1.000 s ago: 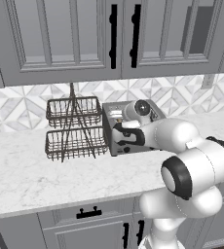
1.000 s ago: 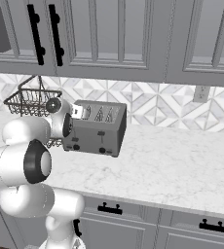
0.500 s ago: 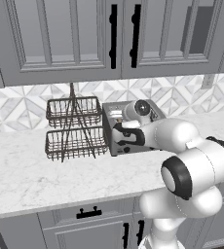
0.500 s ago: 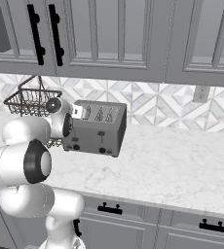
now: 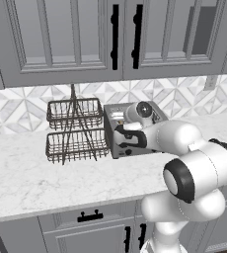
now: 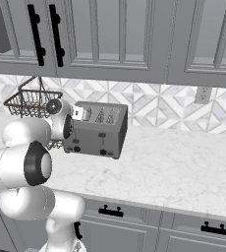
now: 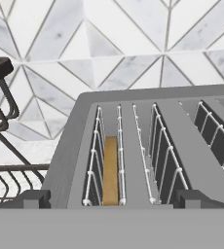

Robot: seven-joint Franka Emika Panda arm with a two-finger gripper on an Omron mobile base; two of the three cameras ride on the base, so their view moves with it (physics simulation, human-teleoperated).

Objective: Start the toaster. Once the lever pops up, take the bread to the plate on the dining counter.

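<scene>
The grey toaster [image 5: 135,129] [image 6: 99,129] stands on the marble worktop against the tiled wall. In the hand view I look down along its top [image 7: 148,146]: the bread [image 7: 110,169], a golden slice, sits low in the leftmost slot. My gripper [image 5: 121,133] [image 6: 79,115] [image 7: 113,199] hovers at the toaster's front upper edge, near its left end. Its fingertips [image 7: 36,198] stand wide apart, so it is open and holds nothing. The black levers and knobs on the toaster's front [image 6: 101,142] are partly covered by my hand in the left base view. The plate and the dining counter are out of view.
A two-tier wire basket rack [image 5: 76,131] [image 6: 32,101] [image 7: 2,121] stands close to the toaster's left side. Grey upper cabinets [image 5: 115,39] hang above. Bare marble worktop [image 6: 179,167] stretches right of the toaster, with a wall outlet [image 6: 201,94] behind it.
</scene>
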